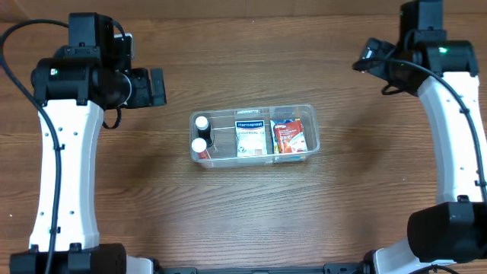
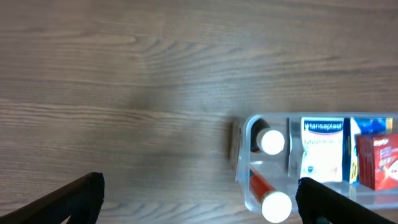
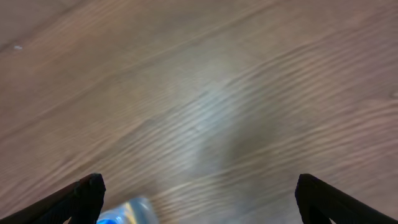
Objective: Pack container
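The clear plastic container (image 1: 308,114) sits at the table's middle. It holds two white-capped bottles (image 1: 201,122), a white Hansaplast box (image 1: 249,135) and a red box (image 1: 288,137) with a blue pack behind it. My left gripper (image 1: 156,87) is open and empty, up and to the left of the container. In the left wrist view the container (image 2: 244,180) lies at the lower right between the wide fingers (image 2: 199,199). My right gripper (image 1: 370,55) is open and empty, far to the upper right. Its wrist view shows the fingers (image 3: 199,199) wide apart and the container's blurred corner (image 3: 127,210).
The wooden table (image 1: 243,205) bears nothing else. The arms' white links stand along the left and right edges, their bases at the front corners.
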### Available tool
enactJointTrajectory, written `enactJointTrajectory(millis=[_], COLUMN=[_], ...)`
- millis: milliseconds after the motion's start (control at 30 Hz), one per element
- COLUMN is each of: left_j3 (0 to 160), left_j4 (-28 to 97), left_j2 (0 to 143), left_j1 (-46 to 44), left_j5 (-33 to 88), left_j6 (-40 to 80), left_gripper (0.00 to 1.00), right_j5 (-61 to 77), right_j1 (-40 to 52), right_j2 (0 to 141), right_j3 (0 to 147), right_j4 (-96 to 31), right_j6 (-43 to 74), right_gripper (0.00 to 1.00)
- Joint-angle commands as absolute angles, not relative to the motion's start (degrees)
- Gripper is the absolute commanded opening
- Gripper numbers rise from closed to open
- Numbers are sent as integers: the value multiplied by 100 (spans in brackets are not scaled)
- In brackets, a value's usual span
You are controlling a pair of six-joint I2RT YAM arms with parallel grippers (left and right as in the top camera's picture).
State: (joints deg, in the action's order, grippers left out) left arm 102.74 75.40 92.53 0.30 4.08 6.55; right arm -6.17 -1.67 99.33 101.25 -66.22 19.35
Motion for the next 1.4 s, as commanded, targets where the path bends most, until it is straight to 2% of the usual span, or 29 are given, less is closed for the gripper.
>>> enactJointTrajectory(millis=[0,133,233,467,500,633,1200,1367], left_j3=[10388,10302,9727,7109,6549,5966,5924,5924], left_j4=[7743,7848,7467,6401,6300,6294,6320,6320], left_j2=[9284,9074,8449,5719,4919,3848,3555,3555], left_j1=[3,-45,-207,-336,-336,-336,-336,-336], left_j5=[185,169,150,123,128,130,130,130], left_j6=[556,690,711,969,991,987,987,987], left_gripper=[100,100,100,100,100,100,100,100], right_j5=[-596,-596,-593,-484,-497,-508,-506,-499], right_j1=[-233,-211,-91,416,558,593,593,589], right_j2=[9531,8790,7972,6143,5811,5544,6250,5837], right_j3=[10202,9981,9212,7216,6901,6698,6698,6635], right_j4=[-6751,-6862,-6794,-6735,-6860,-7124,-7126,-6984], right_j6=[1813,1752,1710,1782,1754,1776,1778,1638], right_gripper=[100,100,100,100,100,100,100,100])
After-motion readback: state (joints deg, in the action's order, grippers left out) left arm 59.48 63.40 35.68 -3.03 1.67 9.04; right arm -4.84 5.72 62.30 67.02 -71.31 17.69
